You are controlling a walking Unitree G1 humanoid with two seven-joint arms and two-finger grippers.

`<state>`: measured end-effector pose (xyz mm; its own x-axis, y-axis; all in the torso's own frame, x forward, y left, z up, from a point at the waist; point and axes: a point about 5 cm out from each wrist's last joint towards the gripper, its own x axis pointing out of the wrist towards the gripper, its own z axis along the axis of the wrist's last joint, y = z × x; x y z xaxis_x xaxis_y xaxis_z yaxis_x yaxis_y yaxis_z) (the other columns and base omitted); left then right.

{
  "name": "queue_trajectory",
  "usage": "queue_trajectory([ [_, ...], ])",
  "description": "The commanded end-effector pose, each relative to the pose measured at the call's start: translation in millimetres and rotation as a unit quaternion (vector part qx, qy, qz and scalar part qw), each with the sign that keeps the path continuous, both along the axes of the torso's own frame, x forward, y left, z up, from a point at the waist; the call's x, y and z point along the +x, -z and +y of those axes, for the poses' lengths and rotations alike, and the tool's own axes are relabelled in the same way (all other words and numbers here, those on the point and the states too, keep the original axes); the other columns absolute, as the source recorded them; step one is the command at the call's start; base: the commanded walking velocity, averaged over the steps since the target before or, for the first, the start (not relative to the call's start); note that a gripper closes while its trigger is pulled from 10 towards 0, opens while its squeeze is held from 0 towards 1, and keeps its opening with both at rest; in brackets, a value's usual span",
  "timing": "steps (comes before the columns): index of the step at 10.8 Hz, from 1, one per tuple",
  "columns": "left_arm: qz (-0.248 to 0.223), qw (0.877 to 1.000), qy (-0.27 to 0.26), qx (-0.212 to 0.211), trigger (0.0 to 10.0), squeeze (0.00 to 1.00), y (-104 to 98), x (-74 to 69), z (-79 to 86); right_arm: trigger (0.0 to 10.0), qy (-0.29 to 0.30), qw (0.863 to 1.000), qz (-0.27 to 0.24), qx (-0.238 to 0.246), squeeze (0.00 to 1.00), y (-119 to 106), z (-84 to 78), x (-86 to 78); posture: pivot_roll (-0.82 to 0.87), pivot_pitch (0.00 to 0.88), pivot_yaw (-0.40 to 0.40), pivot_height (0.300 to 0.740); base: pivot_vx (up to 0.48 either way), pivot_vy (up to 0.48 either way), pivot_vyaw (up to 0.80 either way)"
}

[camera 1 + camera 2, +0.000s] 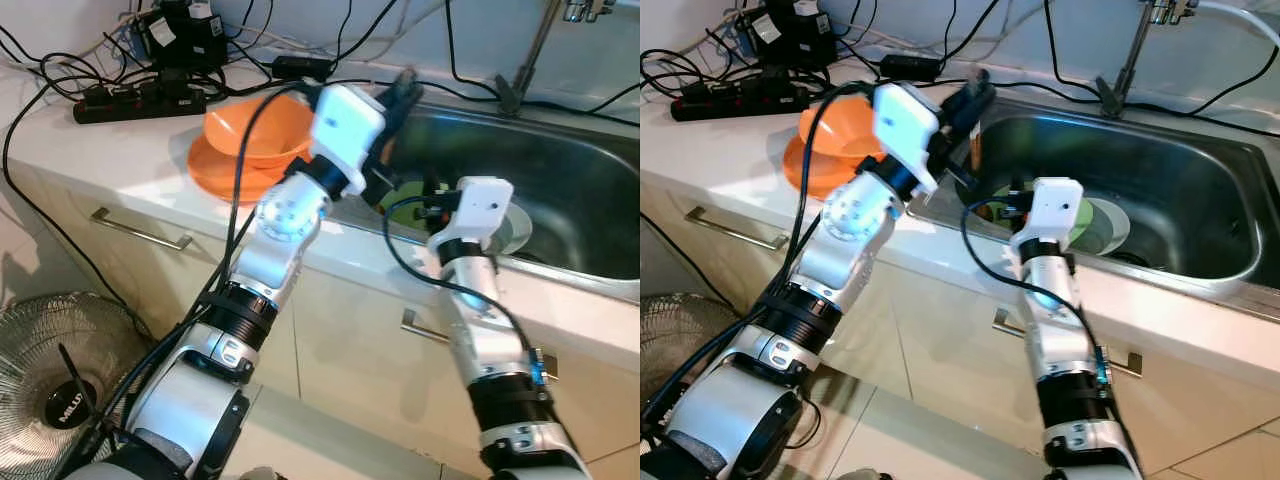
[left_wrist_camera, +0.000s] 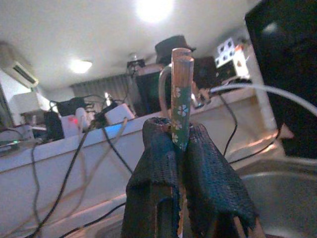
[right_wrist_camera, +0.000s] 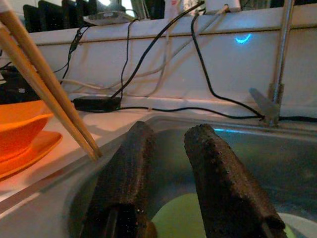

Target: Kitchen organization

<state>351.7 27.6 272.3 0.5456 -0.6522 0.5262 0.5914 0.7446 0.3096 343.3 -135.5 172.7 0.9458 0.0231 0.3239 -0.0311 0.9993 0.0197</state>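
The left gripper (image 2: 181,148) is raised over the near left corner of the sink (image 1: 1200,170), its two black fingers (image 2: 153,163) clamped tight on a pair of wooden chopsticks (image 2: 179,99) with a green flowered band. The upper ends of the chopsticks stick out past the fingertips, and the bare lower ends slant down toward the sink rim, ending just to the left of the right gripper (image 3: 168,148). Just behind and to the left of the left gripper, on the white counter (image 1: 90,150), an orange bowl (image 1: 262,130) sits on an orange plate (image 1: 225,172). The right gripper is held about level above the sink at its near edge, its fingers (image 3: 220,173) spread apart and gripping nothing. Directly below and ahead of it, on the sink floor, lies a green dish (image 1: 1080,222) resting on a white plate (image 1: 1115,228). A tap stem (image 1: 1128,58) rises at the back of the sink, beyond the right gripper. Further left on the counter, past the bowl, lie a black power strip (image 1: 140,100) and a tangle of black cables (image 1: 60,75). On the floor to the left of the left arm stands a fan (image 1: 55,385), beside the cabinet drawers (image 1: 140,232).
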Motion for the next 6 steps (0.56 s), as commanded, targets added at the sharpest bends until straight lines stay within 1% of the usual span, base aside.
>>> queue_trajectory([
  [1,0.013,1.000,0.014,-0.007,10.0,0.00,0,0.3,2.8,10.0,-0.008,1.000,-0.012,-0.009,0.44,-5,-0.9,1.2,0.14,0.008,0.009,0.740,0.000,0.000,0.00],
  [2,0.027,0.999,0.020,-0.008,10.0,0.00,1,1.2,5.1,10.0,-0.017,1.000,-0.015,-0.016,1.00,-7,-3.4,1.0,0.13,0.010,0.009,0.740,0.000,0.000,0.00],
  [4,0.071,0.996,0.036,-0.029,10.0,0.00,6,4.5,14.6,10.0,-0.064,0.997,-0.022,-0.039,1.00,-12,-2.0,-1.1,0.13,0.020,0.015,0.740,0.000,0.000,0.00],
  [6,0.086,0.995,0.043,-0.024,10.0,0.00,9,6.0,18.5,10.0,-0.079,0.996,-0.026,-0.042,1.00,-13,2.0,-2.9,0.14,0.022,0.024,0.740,0.000,0.000,0.00],
])
